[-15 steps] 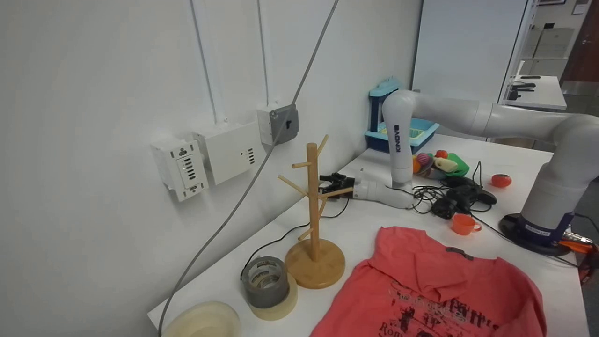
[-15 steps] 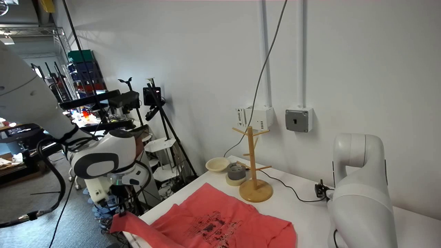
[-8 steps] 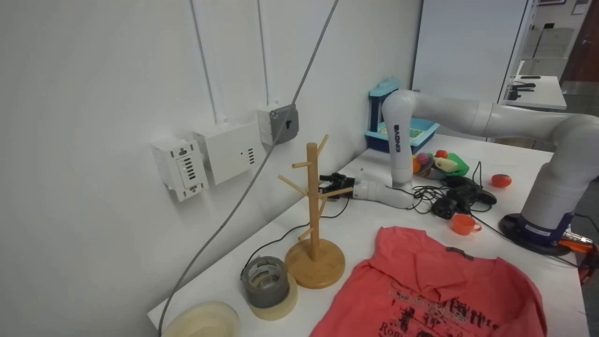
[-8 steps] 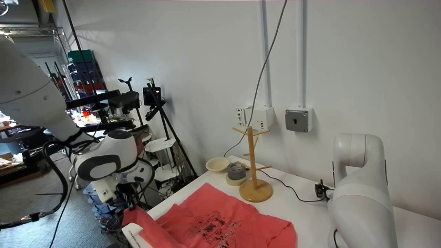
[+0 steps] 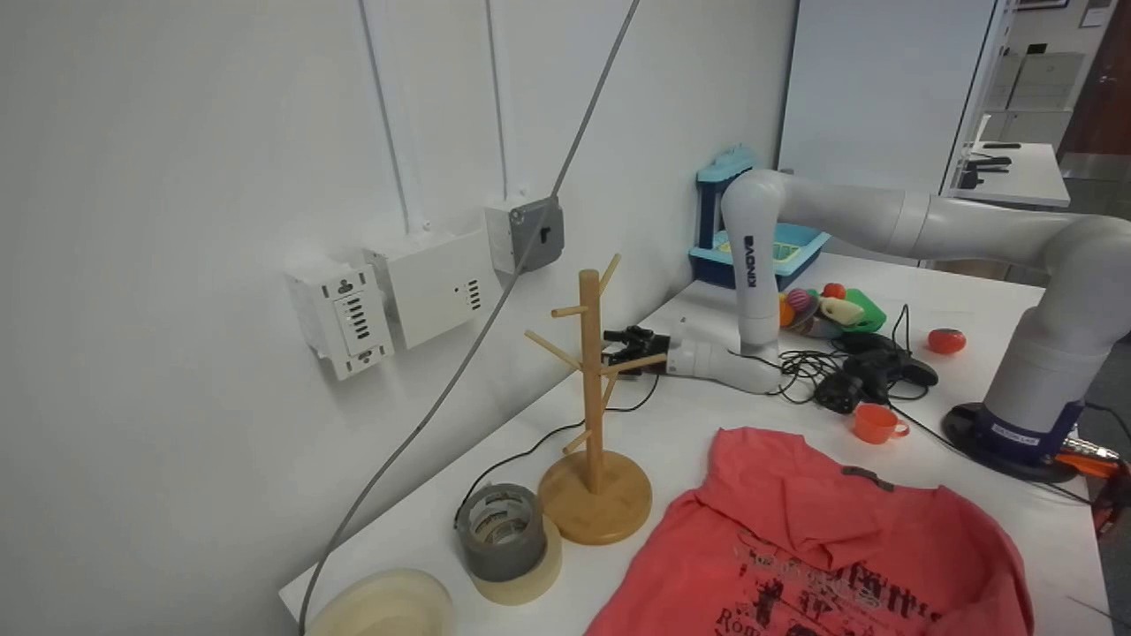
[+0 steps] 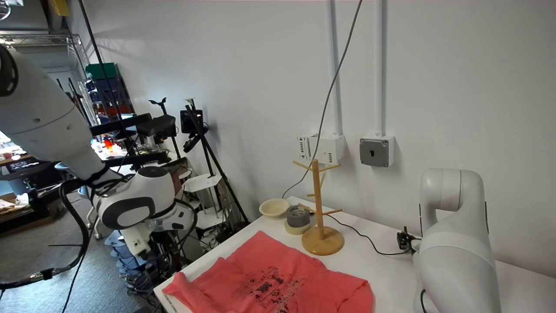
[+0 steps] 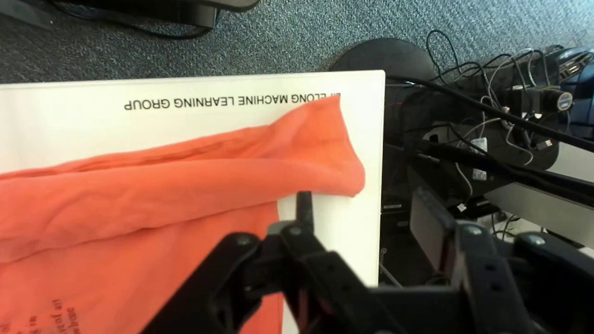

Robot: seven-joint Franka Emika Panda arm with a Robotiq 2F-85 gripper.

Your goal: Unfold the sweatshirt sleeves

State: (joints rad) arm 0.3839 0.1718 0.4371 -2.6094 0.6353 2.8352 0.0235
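The coral-red sweatshirt (image 6: 278,282) lies spread on the white table, dark lettering upward. One sleeve (image 7: 241,178) runs along the table's edge in the wrist view, its end resting loose on the tabletop near the corner. Fabric that looks like the other sleeve (image 5: 817,521) is folded over the chest in an exterior view. My gripper (image 7: 361,197) stands open beside the sleeve end, one finger over the white tabletop and the other beyond the table's side. Nothing is between the fingers. Dark clutter behind the gripper obscures its fingers in an exterior view.
A wooden mug tree (image 6: 320,239), tape rolls (image 6: 298,219) and a pale bowl (image 6: 274,208) stand beyond the sweatshirt. A Kinova arm (image 5: 1029,380) and an orange cup (image 5: 876,424) are near the collar. Cables and equipment lie past the table corner (image 7: 378,76).
The gripper has let go of the sleeve end, held off the table's edge a second ago. That end now rests on the tabletop. My arm has shifted slightly right in an exterior view.
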